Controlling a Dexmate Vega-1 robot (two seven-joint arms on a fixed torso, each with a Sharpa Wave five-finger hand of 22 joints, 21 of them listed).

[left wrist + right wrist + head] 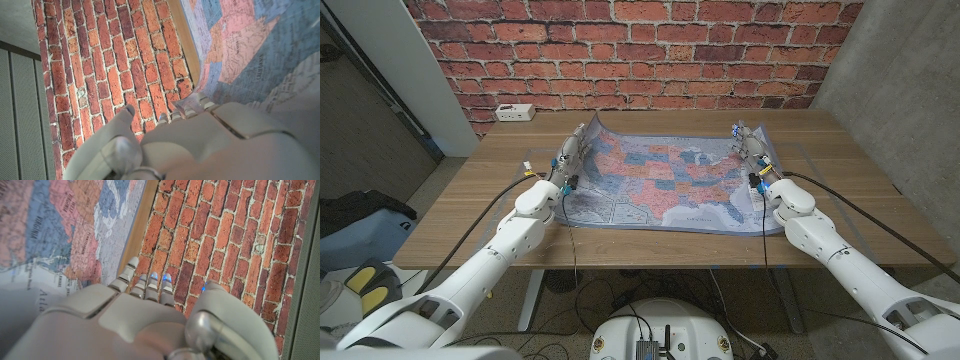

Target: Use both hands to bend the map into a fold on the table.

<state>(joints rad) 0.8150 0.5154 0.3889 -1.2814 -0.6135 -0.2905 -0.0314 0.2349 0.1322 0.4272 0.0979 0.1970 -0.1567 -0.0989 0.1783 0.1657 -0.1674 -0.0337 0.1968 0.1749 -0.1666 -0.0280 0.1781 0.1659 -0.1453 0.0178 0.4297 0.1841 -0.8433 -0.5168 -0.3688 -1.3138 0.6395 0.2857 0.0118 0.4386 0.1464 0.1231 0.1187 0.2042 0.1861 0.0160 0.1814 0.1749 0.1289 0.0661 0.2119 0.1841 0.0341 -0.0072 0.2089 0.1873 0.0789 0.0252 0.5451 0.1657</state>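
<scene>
Map of the United States, printed in pinks, blues and oranges, lies spread across the middle of the wooden table, its long sides running left to right. We see its far left corner curling up off the wood, and the far right corner is raised too; the rest lies flat.

Our left hand stands at the map's left edge, fingers reaching toward the lifted far corner. In the left wrist view the fingertips sit right at the curled paper edge, which rises against them, but the hand is open and is not holding that edge. Our right hand stands at the map's right edge in the same way. The right wrist view shows its fingers side by side and stretched toward the far table edge, with the paper beside them; whether they pinch the sheet we cannot tell.

We judge the map to be thin, light and floppy, likely to buckle or slide if pushed from one side only. The sensible places to hold are the two far corners, lifted together and carried toward us.

Behind the table rises a red brick wall, and a small white box lies at the table's far left corner.
</scene>
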